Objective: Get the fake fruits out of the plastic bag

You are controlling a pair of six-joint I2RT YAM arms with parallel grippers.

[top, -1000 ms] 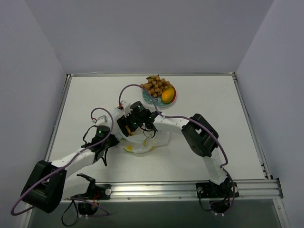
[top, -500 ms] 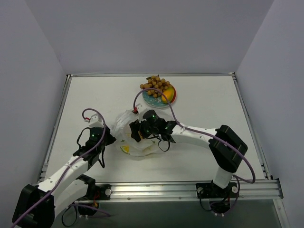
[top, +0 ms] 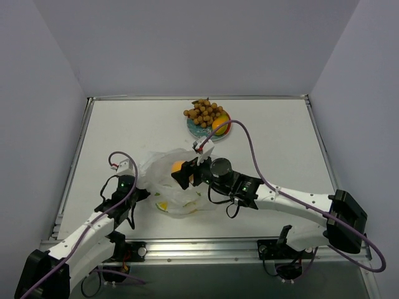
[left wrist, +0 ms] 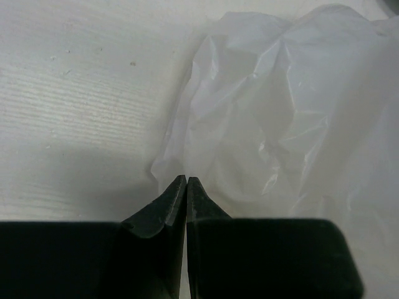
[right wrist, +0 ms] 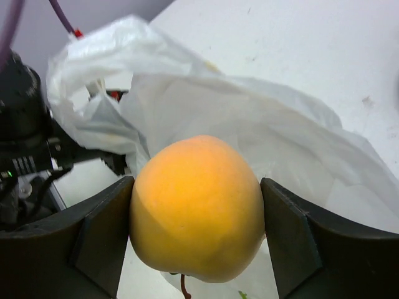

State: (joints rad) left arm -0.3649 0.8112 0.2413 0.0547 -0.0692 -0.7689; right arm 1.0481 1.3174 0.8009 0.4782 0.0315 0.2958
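Tabletop (top: 274, 137) scene from above, read left to right, with two wrist close-ups.

At left, the left pincer (top: 138, 194) lies low at the left edge of the plastic bag (top: 181, 200). Its wrist view shows what the overhead view cannot: two dark, wedge-shaped fingers (left wrist: 168, 208) closed tip to tip (left wrist: 186, 180) on the edge of the bag (left wrist: 280, 124), over pale tabletop (left wrist: 75, 93) with fine wood-like grain.

At centre is one bag, a thin, translucent white film, crinkled and heaped in soft folds. The overhead view shows small yellow printed marks on its near side. The left wrist view shows only plain white folds.

Just right of centre, the right pincer (top: 181, 175) grips the small round orange fruit (top: 178, 167) over the bag. In the right wrist view the fruit (right wrist: 196, 208) is smooth, matte and yellow-orange. It sits clamped between two flat dark fingers (right wrist: 100, 240) of the pincer (right wrist: 196, 215), one on each side. The bag (right wrist: 249, 124) rises in folds behind and below it, with no film over the fruit. The left arm shows dark in the background.

Farther back and to the right, well apart from the bag, is one round plate (top: 194, 131) with a red rim and teal pattern. It carries the bunch of tan-brown balls (top: 202, 113), many small spheres packed together, and beside it the mango-like fruit (top: 219, 124), oval and yellow-orange. Neither wrist view shows the plate.

Count: three fruits, two on the plate and one in the right pincer.
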